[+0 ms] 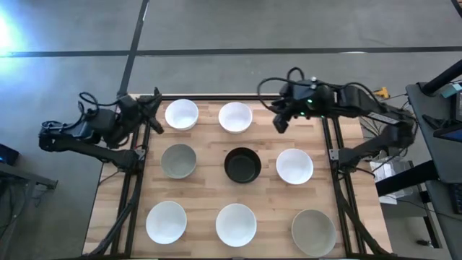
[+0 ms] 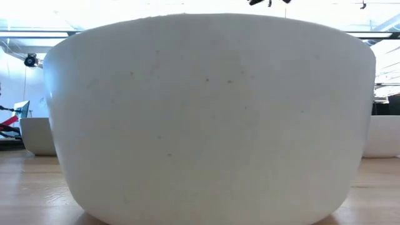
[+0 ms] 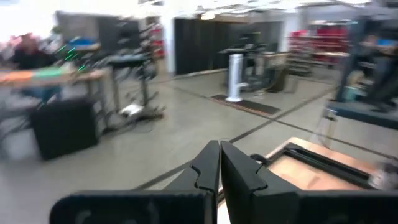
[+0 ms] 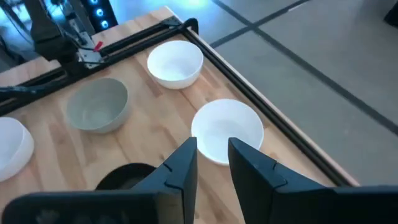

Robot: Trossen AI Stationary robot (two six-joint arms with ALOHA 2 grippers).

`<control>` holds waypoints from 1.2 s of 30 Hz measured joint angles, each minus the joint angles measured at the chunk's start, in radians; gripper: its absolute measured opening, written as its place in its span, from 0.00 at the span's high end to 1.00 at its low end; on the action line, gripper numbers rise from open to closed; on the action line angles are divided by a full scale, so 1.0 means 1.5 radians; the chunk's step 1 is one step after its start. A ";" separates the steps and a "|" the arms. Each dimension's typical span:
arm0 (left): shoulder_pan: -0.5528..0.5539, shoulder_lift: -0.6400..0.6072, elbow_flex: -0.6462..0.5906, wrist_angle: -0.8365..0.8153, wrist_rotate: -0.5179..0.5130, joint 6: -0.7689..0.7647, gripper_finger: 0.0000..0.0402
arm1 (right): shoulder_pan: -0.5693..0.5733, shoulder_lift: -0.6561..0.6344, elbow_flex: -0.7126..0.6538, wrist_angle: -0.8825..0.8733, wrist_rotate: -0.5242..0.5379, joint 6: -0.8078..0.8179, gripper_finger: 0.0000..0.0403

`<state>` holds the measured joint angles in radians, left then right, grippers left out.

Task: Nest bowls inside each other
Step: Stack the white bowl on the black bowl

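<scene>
Several bowls stand on their bases in rows on the wooden table (image 1: 209,188). They include white ones (image 1: 181,114) (image 1: 235,117) (image 1: 294,166), grey-beige ones (image 1: 178,160) (image 1: 313,232) and a black one (image 1: 242,165). One white bowl (image 2: 206,112) fills the low view. My right gripper (image 1: 280,123) (image 4: 212,163) hovers nearly shut and empty above the far right of the table, slanting down toward a white bowl (image 4: 227,130). My left gripper (image 1: 154,115) (image 3: 219,167) is shut and empty at the table's far left corner, pointing level over the floor.
Black frame rails (image 1: 330,144) (image 1: 137,166) run along the table's left, right and far edges. Bare wood (image 1: 299,123) shows in the far right spot of the grid, below my right gripper. Room furniture stands beyond the table.
</scene>
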<state>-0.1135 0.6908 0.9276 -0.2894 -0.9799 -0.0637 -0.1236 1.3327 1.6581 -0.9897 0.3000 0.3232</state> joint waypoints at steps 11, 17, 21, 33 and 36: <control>0.256 0.106 0.013 0.012 0.257 -0.108 0.77 | -0.001 -0.155 -0.232 0.177 0.000 0.046 0.79; 0.463 0.224 0.061 -0.064 0.539 -0.173 0.65 | -0.001 -0.191 -0.296 0.211 -0.001 0.052 0.79; 0.563 0.315 0.119 -0.145 0.699 -0.179 0.63 | -0.001 -0.202 -0.319 0.226 -0.001 0.049 0.79; 0.597 0.558 0.250 -0.387 0.735 -0.125 0.63 | -0.001 -0.220 -0.394 0.286 -0.003 0.049 0.79; 0.598 0.602 0.252 -0.425 0.735 -0.122 0.63 | -0.001 -0.223 -0.398 0.291 -0.008 0.051 0.79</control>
<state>0.7833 1.5937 1.3049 -0.9274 0.1219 -0.2467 -0.1253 0.9989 1.0605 -0.5531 0.2882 0.4004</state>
